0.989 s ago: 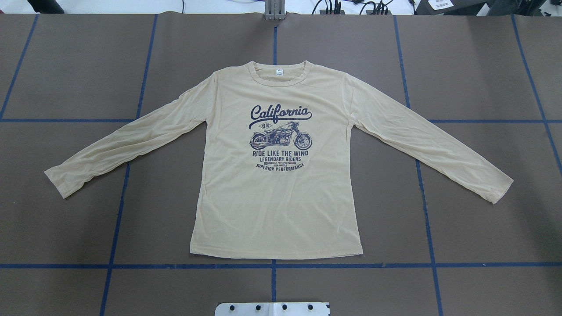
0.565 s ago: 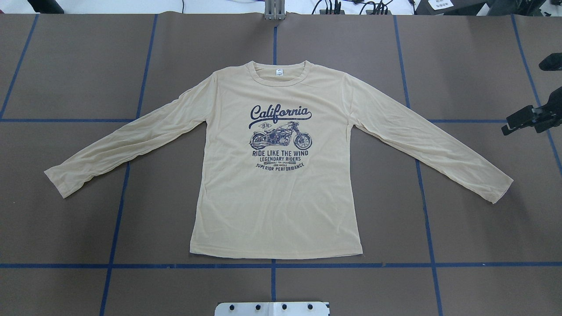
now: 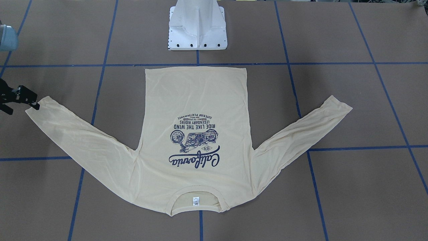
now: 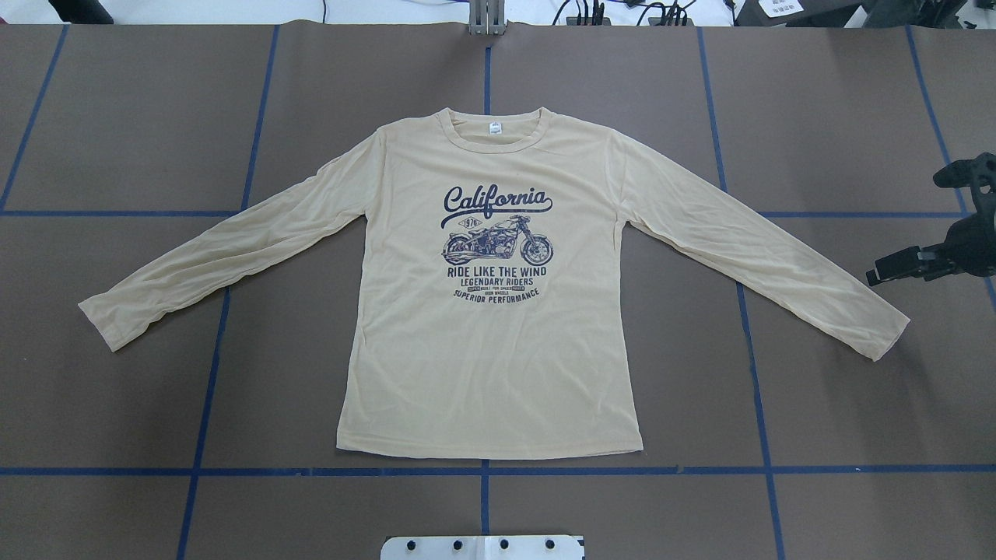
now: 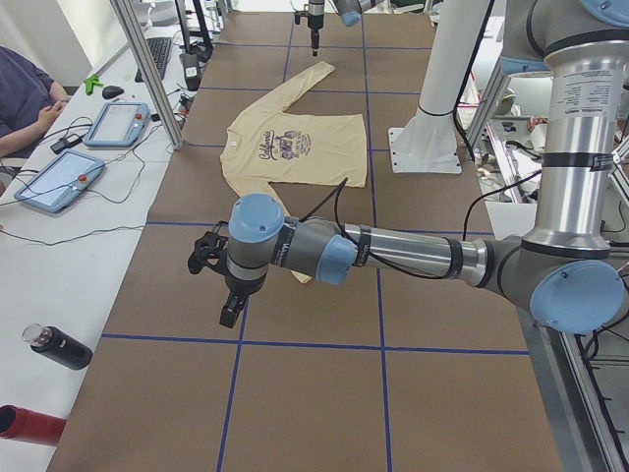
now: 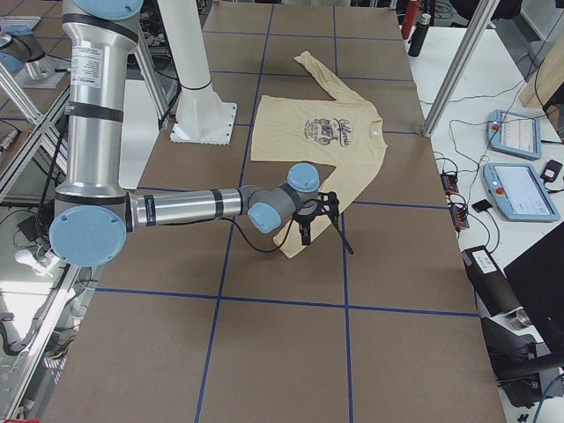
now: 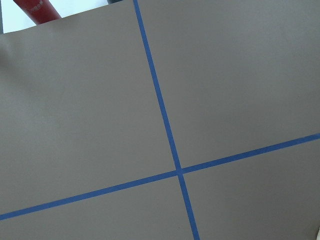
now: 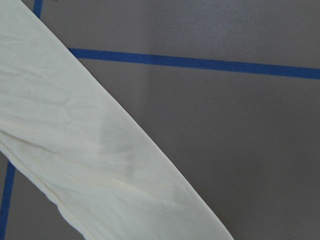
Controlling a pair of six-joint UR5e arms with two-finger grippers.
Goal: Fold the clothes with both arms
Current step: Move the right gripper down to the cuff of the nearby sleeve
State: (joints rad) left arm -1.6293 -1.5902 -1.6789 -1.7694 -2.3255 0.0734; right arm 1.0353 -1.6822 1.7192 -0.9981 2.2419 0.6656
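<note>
T-shirt [image 4: 490, 365] lies flat at centre of desk [image 4: 117, 117], print up, collar [image 4: 467, 145] at 12 o'clock; no fold made yet. Right jaws, parted, hover near cuff [image 4: 883, 334] at 3 o'clock. Left jaws: open, high above the desk.

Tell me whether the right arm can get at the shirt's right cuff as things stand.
Probably yes. The right gripper hovers just beside the right cuff, which lies flat on the table, with nothing between them.

Overhead looks down from behind; front camera faces it, sharing the shirt [image 4: 490, 373]; right wrist camera looks from low above the counter [image 7: 240, 75], left from higher up.
</note>
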